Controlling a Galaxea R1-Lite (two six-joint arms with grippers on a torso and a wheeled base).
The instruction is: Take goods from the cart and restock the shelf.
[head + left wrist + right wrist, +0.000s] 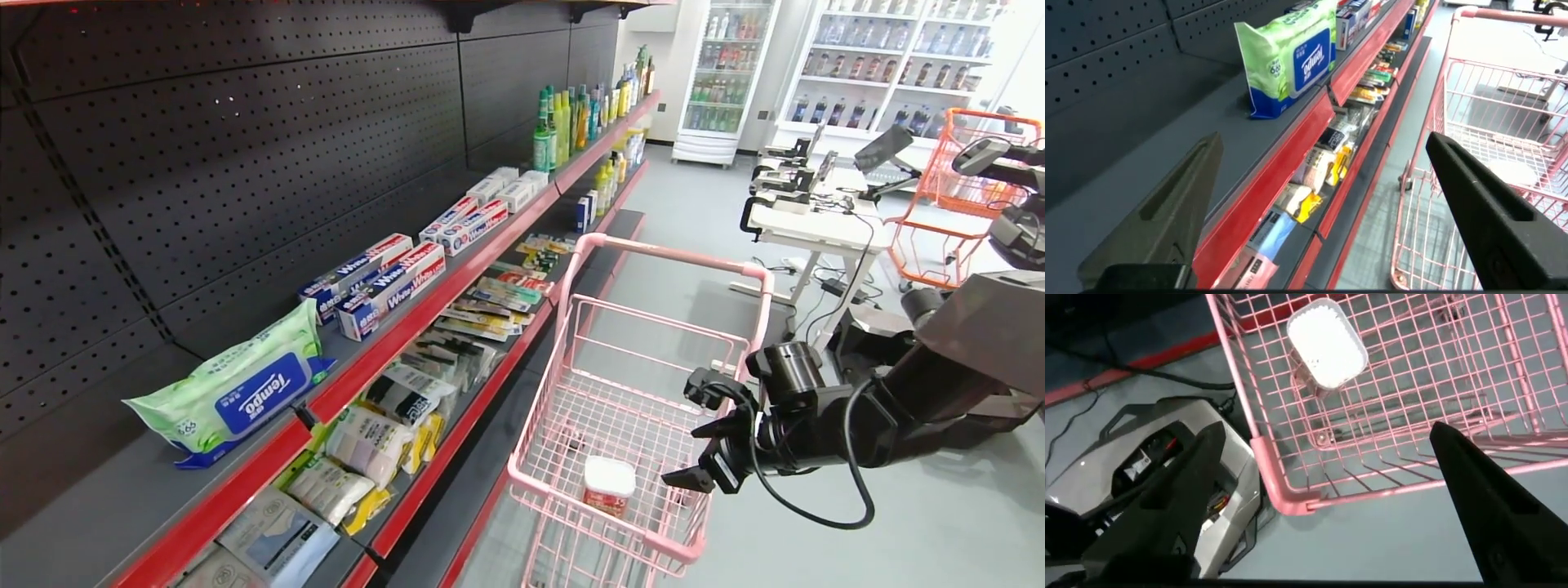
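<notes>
Hovering over pink wire cart (669, 251), right gripper (699, 433) spread apart; rounded white-lidded tub (608, 483) inside; left gripper (1323, 139) likewise apart

The pink wire shopping cart (539, 392) is open at the top, so the right gripper (694, 437), fingers spread just inside its right rim, has open air above the basket. Wire walls close its sides and the pink handle bar (669, 255) crosses the far end. A white-lidded jar (608, 482) stands by the near wall; the wire floor beyond it is bare. On the upper grey shelf board (98, 490), bare room lies on the near side of the green pack of wet wipes (237, 388). Beyond the pack, blue-and-white toothpaste boxes (392, 286) line the shelf. The black pegboard wall (245, 147) closes the back.
</notes>
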